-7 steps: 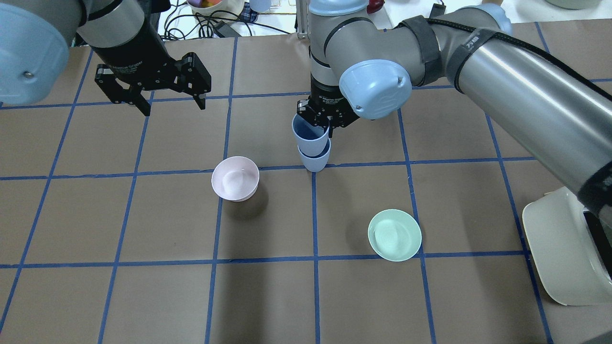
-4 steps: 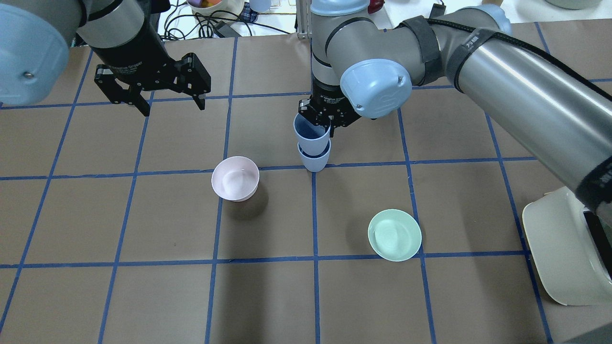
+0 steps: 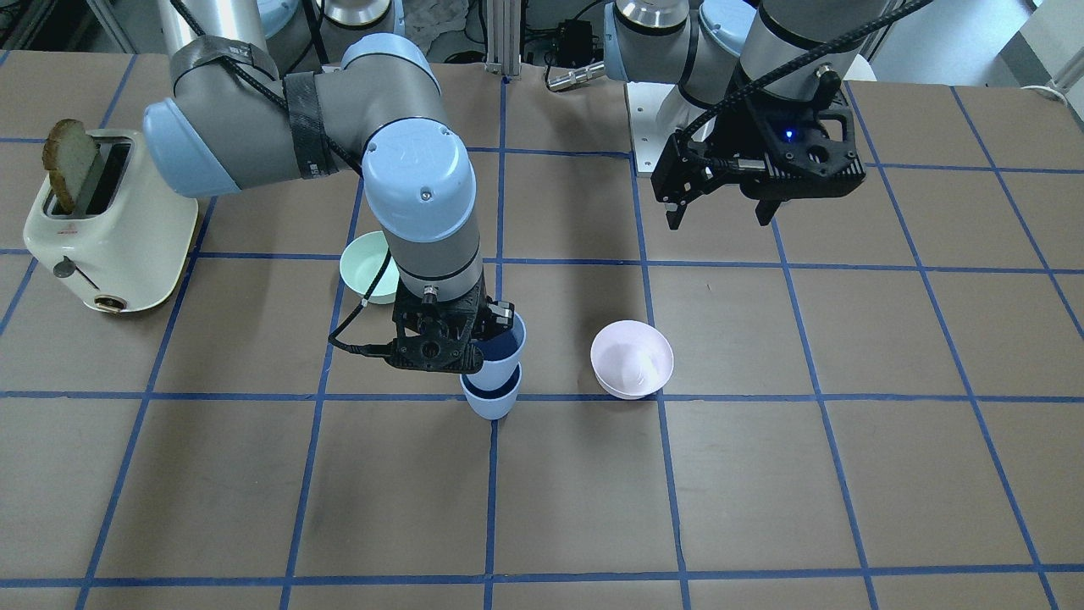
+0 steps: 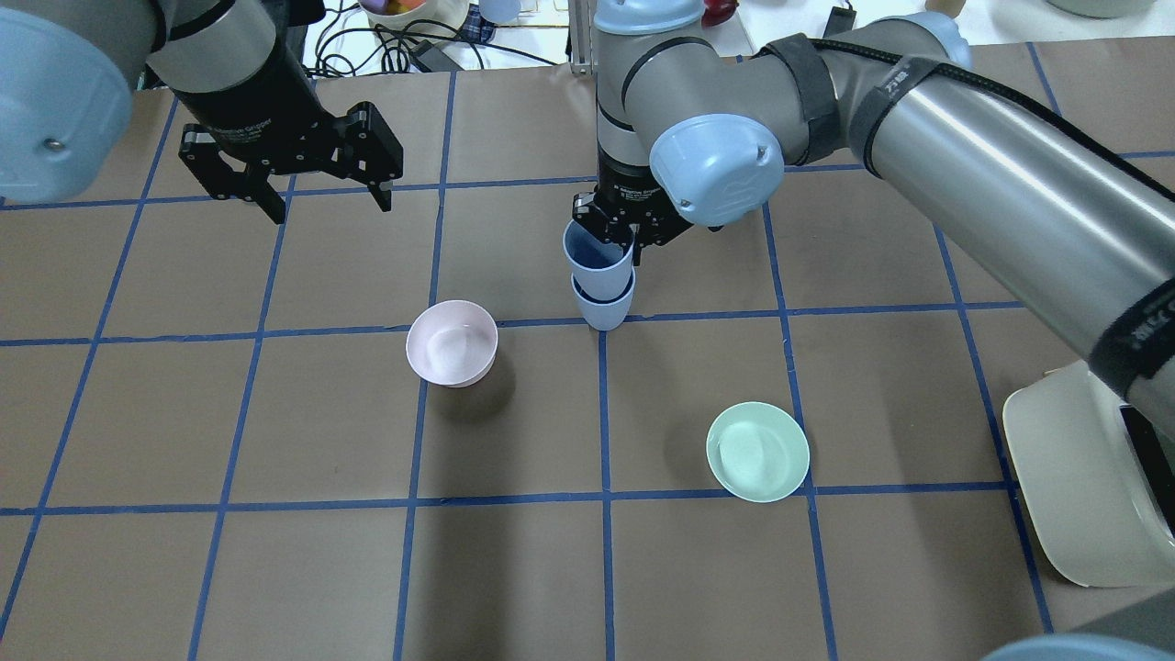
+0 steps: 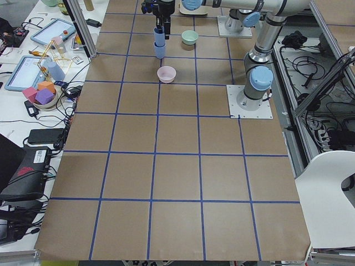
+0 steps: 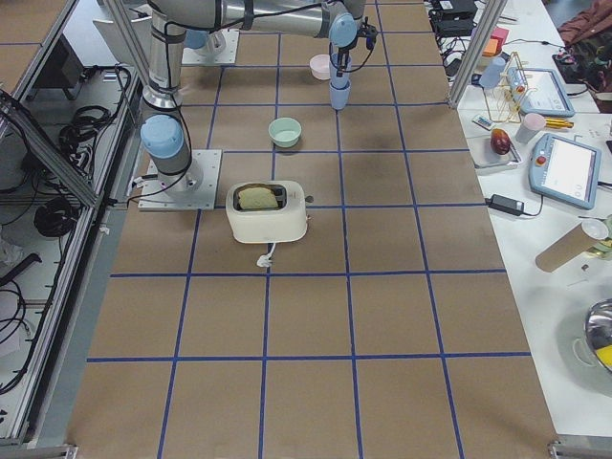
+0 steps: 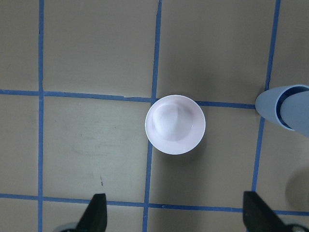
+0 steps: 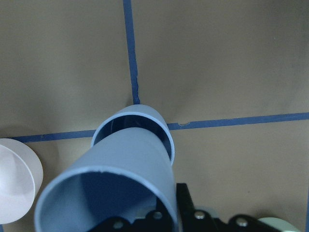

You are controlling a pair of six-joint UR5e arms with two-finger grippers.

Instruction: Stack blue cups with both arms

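Two pale blue cups stand at the table's middle. The lower cup [image 4: 603, 310] [image 3: 491, 403] rests on a blue tape line. The upper cup [image 4: 597, 255] [image 3: 501, 347] sits partly inside it, tilted a little. My right gripper [image 4: 628, 242] [image 3: 481, 349] is shut on the upper cup's rim. In the right wrist view the upper cup [image 8: 111, 193] covers most of the lower cup [image 8: 133, 110]. My left gripper [image 4: 330, 209] [image 3: 720, 220] [image 7: 174, 217] is open and empty, raised above the table well left of the cups.
A pale pink bowl [image 4: 452, 342] [image 3: 632, 359] [image 7: 175, 124] sits left of the cups, below my left gripper. A mint-green bowl [image 4: 757, 451] [image 3: 366, 264] lies on the right. A cream toaster [image 4: 1074, 477] [image 3: 102, 224] with bread stands at the right edge.
The right arm's elbow has shifted slightly. The held cup stays about where it was in the lower cup. The left gripper has not moved.
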